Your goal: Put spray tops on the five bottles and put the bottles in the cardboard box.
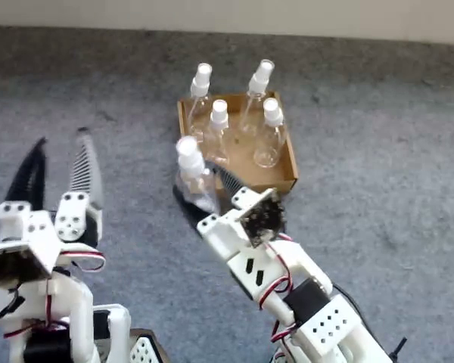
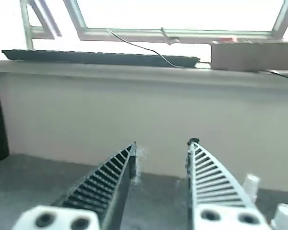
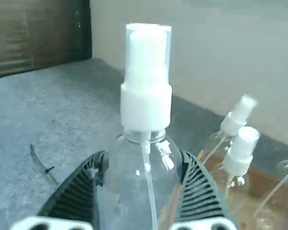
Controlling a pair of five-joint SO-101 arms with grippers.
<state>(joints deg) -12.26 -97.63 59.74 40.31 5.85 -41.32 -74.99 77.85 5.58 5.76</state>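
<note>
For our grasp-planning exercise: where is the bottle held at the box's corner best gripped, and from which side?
Grip the bottle by its round body, below the spray top, jaws level from the side away from the cardboard box: it stands upright.

**Open fingers over grey carpet, facing a white wall**

The left gripper [image 2: 163,143] stands with its jaws spread and nothing between them. One finger is black [image 2: 103,184], the other white [image 2: 211,182], and both have ribbed inner faces. Grey carpet [image 2: 33,172] lies under them and runs on to a plain white wall [image 2: 110,110] at the far side. Just beside the white finger, low on the carpet, two white spray tops [image 2: 251,184] poke up. Along the top of the wall runs a ledge [image 2: 86,67]. On it lie a long black keyboard [image 2: 96,56], a thin dark cable [image 2: 139,45] and a brown box [image 2: 252,55]. A bright window [image 2: 182,9] with pale frames rises behind the ledge.
</note>
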